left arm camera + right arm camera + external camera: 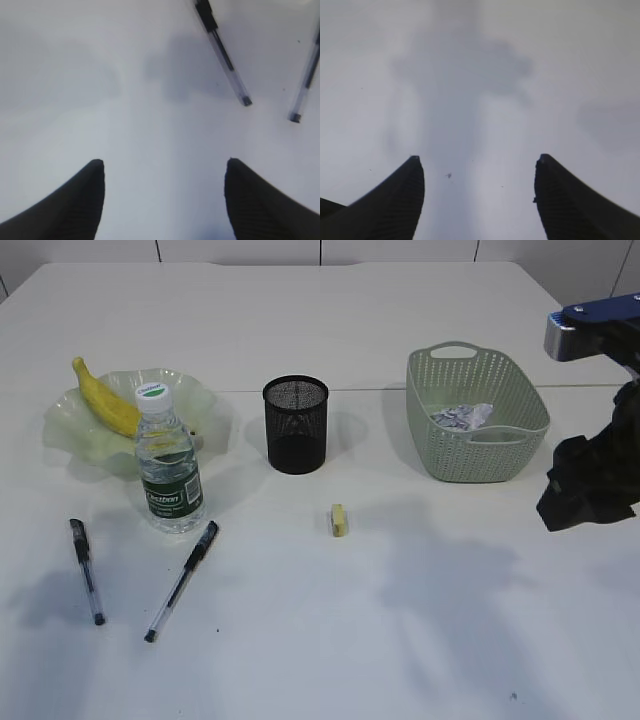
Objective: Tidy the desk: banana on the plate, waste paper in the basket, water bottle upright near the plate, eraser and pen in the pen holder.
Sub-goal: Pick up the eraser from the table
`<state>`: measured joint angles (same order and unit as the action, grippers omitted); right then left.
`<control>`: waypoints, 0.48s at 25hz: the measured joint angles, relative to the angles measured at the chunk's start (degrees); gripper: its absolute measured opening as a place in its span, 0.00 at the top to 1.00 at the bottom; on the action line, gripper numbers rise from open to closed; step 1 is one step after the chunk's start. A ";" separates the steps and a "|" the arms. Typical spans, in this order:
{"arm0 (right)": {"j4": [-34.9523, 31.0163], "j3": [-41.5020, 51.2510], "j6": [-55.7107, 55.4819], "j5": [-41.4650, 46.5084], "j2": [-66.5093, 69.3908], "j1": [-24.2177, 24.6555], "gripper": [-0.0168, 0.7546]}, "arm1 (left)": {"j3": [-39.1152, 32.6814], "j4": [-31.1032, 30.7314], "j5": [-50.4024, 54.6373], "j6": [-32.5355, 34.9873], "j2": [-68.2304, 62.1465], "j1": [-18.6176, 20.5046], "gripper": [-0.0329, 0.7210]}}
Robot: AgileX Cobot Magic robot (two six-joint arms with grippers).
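Note:
A yellow banana (103, 400) lies on the pale green plate (60, 430) at the back left. The water bottle (168, 465) stands upright just in front of the plate. Crumpled waste paper (463, 417) sits inside the green basket (428, 440). A small yellow eraser (340, 520) lies on the table in front of the black mesh pen holder (296, 425). Two pens (86, 570) (182, 580) lie at the front left. My left gripper (162, 162) is open over bare table, with both pens (222, 52) (306, 85) ahead to its right. My right gripper (477, 159) is open and holds nothing.
My right arm (590, 480) hangs at the right edge, beside the basket. The white table (400, 620) stretches bare across the front middle and right. The left arm does not show in the exterior view.

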<state>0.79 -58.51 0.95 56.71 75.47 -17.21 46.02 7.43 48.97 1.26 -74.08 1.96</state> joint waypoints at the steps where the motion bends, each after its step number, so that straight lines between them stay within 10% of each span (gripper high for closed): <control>1: -1.09 -0.35 0.00 -0.25 0.00 0.00 0.31 | 0.00 1.19 1.31 0.45 0.00 0.00 0.26; 12: -9.24 -15.02 0.00 0.48 10.92 -1.91 0.45 | 0.00 8.51 3.03 1.24 2.87 0.00 0.27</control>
<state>-8.45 -73.53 0.95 57.19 86.39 -19.12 46.02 15.93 52.00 2.50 -71.21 1.96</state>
